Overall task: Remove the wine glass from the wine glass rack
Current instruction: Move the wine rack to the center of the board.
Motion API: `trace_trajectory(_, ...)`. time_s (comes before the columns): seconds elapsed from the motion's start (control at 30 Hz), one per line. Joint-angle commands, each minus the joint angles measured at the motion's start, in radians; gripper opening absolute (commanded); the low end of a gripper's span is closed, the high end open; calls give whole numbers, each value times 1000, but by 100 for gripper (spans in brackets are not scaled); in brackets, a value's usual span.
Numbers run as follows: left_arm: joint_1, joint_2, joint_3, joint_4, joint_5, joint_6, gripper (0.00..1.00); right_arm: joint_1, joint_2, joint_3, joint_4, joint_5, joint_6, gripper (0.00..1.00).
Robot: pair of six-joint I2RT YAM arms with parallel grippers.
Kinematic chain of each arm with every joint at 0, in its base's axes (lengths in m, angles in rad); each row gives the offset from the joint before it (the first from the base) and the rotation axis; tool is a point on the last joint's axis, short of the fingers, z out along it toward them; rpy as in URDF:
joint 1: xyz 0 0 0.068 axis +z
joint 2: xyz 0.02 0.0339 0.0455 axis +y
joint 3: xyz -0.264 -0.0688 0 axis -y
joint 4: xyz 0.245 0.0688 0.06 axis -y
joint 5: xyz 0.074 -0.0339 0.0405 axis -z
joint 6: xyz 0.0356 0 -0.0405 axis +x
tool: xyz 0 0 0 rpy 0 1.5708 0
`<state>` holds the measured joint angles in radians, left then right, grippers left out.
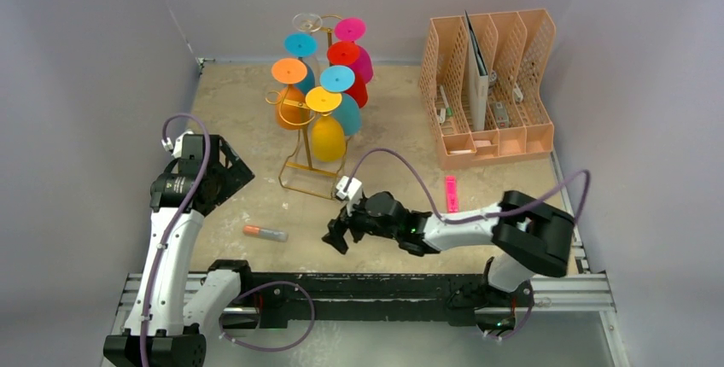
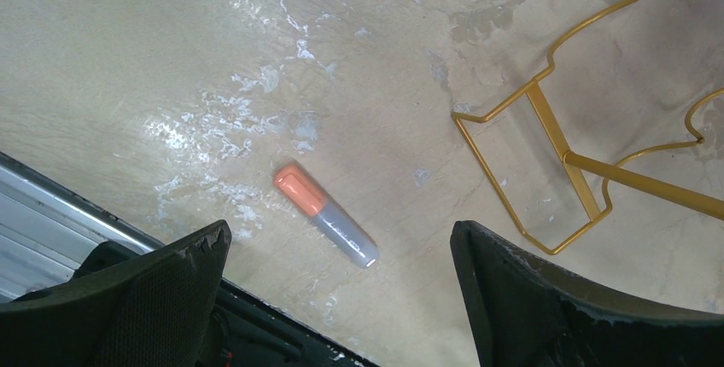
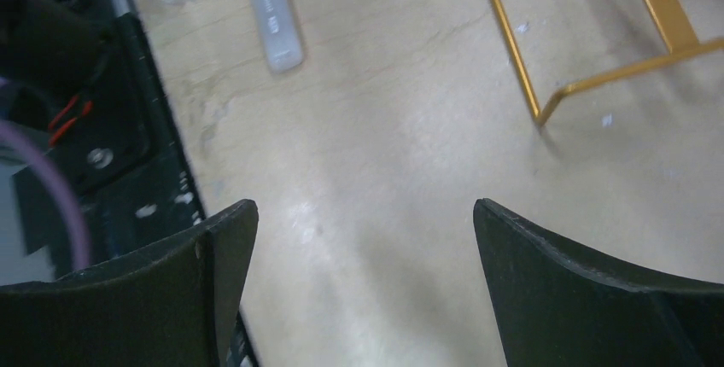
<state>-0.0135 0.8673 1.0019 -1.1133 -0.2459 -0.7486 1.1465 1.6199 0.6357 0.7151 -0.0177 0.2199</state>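
The gold wire wine glass rack point(image 1: 300, 171) stands at the table's middle back. Several coloured wine glasses hang upside down on it, among them a yellow one point(image 1: 327, 132) at the front, an orange one point(image 1: 291, 104) at the left and a red one point(image 1: 351, 72). Its wire base shows in the left wrist view point(image 2: 546, 128) and the right wrist view point(image 3: 521, 60). My left gripper point(image 1: 230, 171) is open and empty, left of the rack's base. My right gripper point(image 1: 335, 239) is open and empty, low over the table just in front of the rack's base.
A grey marker with an orange cap point(image 1: 265, 233) lies near the front edge, also in the left wrist view point(image 2: 324, 213). A pink marker point(image 1: 451, 193) lies right of the rack. A peach perforated file organiser point(image 1: 491, 85) stands at the back right.
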Motion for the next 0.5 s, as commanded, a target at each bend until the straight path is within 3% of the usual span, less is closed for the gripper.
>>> trace_trajectory(0.0, 0, -13, 22, 29, 3, 24, 100, 4, -185, -64, -142, 24, 111, 98)
trace_trajectory(0.27, 1, -16, 62, 30, 20, 48, 100, -41, -518, 68, -749, 277, 243, 98)
trace_trajectory(0.47, 1, -27, 87, 48, 65, 80, 100, -161, -591, 254, -1034, 173, 334, 88)
